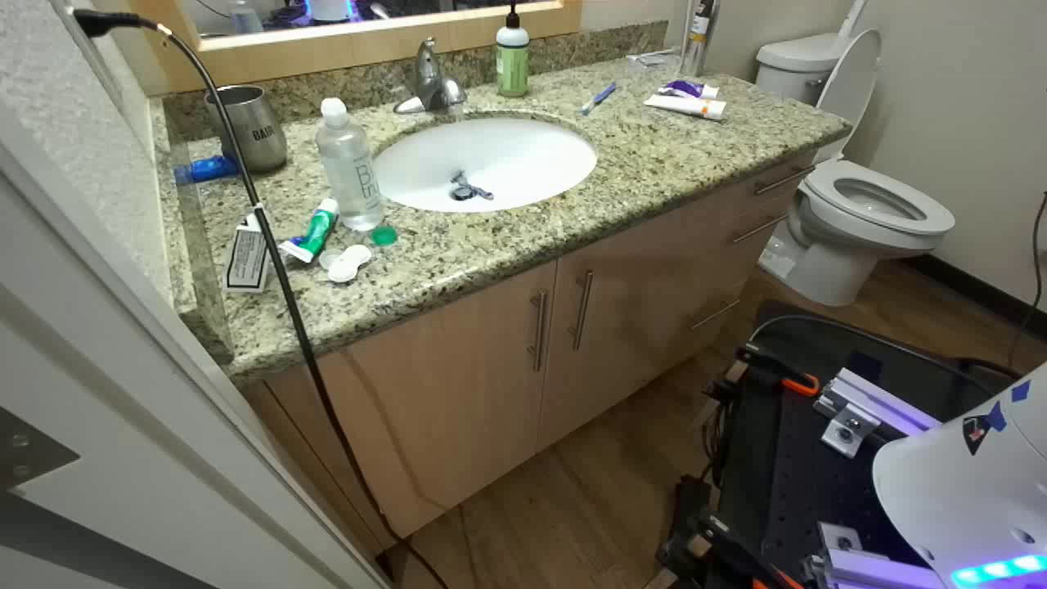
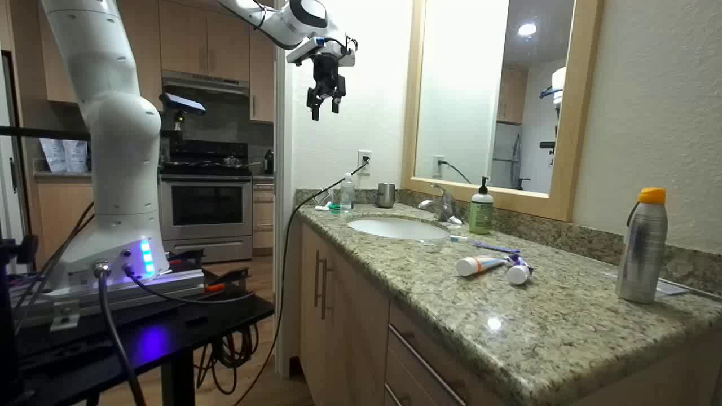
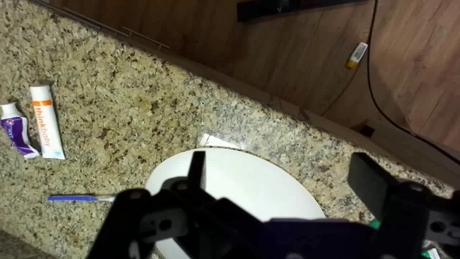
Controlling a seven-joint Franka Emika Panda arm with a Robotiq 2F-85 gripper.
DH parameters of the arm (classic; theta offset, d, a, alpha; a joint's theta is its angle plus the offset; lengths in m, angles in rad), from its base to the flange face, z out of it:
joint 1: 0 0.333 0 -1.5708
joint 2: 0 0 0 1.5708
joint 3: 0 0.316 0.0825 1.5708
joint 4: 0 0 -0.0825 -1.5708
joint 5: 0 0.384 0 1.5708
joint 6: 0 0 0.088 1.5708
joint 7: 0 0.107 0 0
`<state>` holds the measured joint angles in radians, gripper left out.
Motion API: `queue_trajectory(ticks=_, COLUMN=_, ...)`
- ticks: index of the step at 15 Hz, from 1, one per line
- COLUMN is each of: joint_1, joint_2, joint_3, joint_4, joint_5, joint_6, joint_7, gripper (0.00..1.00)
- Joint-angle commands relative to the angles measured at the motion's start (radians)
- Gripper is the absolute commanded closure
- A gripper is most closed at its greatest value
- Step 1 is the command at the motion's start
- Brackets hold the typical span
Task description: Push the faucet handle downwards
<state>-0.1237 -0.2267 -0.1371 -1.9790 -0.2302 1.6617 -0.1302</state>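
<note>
The faucet handle (image 1: 427,51) is a slim dark-grey metal lever on top of the curved faucet (image 1: 431,86), behind the white oval basin (image 1: 532,155). It slants upward in both exterior views; it also shows in an exterior view (image 2: 440,187). What looks like a thin water stream falls from the spout. My gripper (image 2: 325,111) hangs high above the counter with its fingers pointing down, well above and apart from the faucet. In the wrist view the gripper (image 3: 279,158) is open and empty, its fingers wide apart over the basin. The faucet does not show there.
A green soap bottle (image 1: 513,64) stands beside the faucet. A clear bottle (image 1: 352,176) and a metal cup (image 1: 260,135) stand on the basin's other side. A black cable (image 1: 286,286) runs from the wall outlet. A mirror (image 2: 459,107) hangs behind the faucet.
</note>
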Motion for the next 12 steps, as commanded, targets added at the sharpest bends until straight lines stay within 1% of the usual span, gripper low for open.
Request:
queue_trajectory(ticks=1, joint_1=0.001, joint_2=0.001, joint_3=-0.001, joint_4=0.002, joint_5=0.000, joint_6=-0.002, joint_7=0.000, gripper=0.00)
queue_trajectory(ticks=5, joint_1=-0.015, joint_2=0.074, joint_3=-0.023, joint_4=0.098, joint_5=0.027, joint_6=0.123, joint_7=0.052, gripper=0.00)
queue_trajectory(ticks=6, joint_1=-0.012, joint_2=0.100, joint_3=-0.026, joint_4=0.151, joint_5=0.062, joint_6=0.017, joint_7=0.043, gripper=0.00)
queue_trajectory(ticks=7, joint_1=-0.005, joint_2=0.034, joint_3=-0.012, joint_4=0.060, joint_5=0.016, joint_6=0.081, joint_7=0.048, gripper=0.00)
queue_trajectory(ticks=10, joint_1=-0.008, joint_2=0.076, joint_3=-0.022, joint_4=0.119, joint_5=0.041, joint_6=0.050, joint_7=0.048, gripper=0.00)
queue_trajectory(ticks=11, joint_1=-0.007, joint_2=0.073, joint_3=-0.023, joint_4=0.091, joint_5=0.041, joint_6=0.155, joint_7=0.057, gripper=0.00)
queue_trajectory(ticks=12, joint_1=-0.011, joint_2=0.119, joint_3=-0.032, joint_4=0.134, joint_5=0.090, joint_6=0.224, joint_7=0.104, gripper=0.00)
